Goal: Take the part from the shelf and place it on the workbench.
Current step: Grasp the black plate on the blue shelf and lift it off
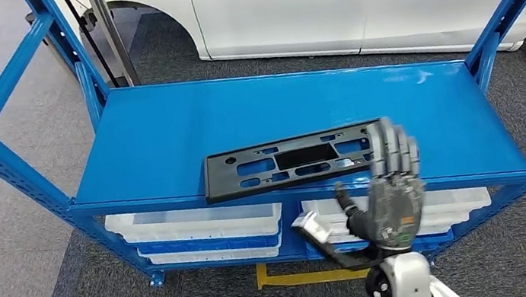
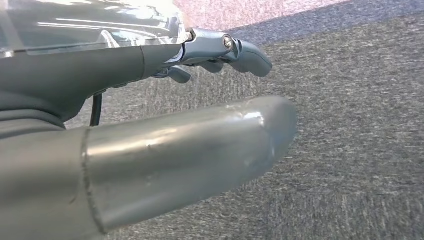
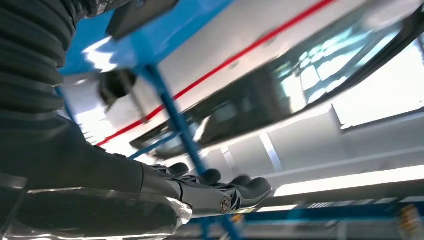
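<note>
Right hand raised at 3 o'clock end of black plastic panel, fingers wide, holding nothing. Risked nudging panel off blue shelf front edge. Left hand fingers apart, holding nothing.

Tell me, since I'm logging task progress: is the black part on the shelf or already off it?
On the shelf. The black part lies flat near the blue shelf's front edge; the right hand is open, raised at its right end.

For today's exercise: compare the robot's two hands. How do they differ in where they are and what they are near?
1. The right hand is raised at the blue shelf's front edge; the left hand hangs over grey carpet.
2. The right hand's fingers reach the end of the black part; the left hand has nothing near it.
Shared: neither hand holds anything, and both have their fingers extended.
</note>
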